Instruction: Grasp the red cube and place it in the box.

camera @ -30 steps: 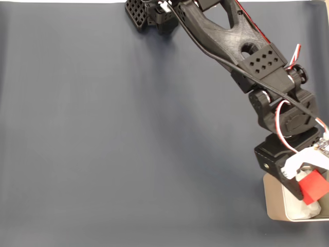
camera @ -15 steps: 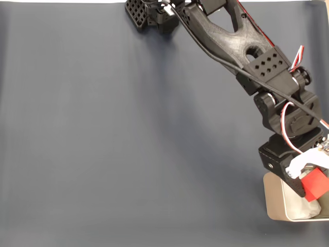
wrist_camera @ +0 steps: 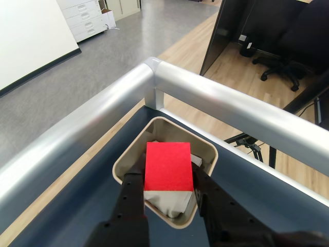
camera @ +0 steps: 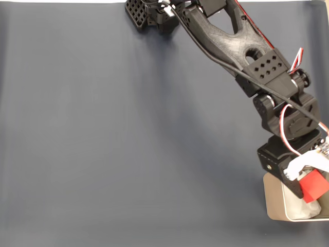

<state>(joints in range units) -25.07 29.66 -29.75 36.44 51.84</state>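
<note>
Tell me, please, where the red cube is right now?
The red cube sits clamped in the gripper above the box, at the fixed view's lower right.

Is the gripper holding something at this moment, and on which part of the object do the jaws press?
Yes. The gripper holds the red cube above the box. The jaws press on its two opposite side faces, left and right in the wrist view.
</note>
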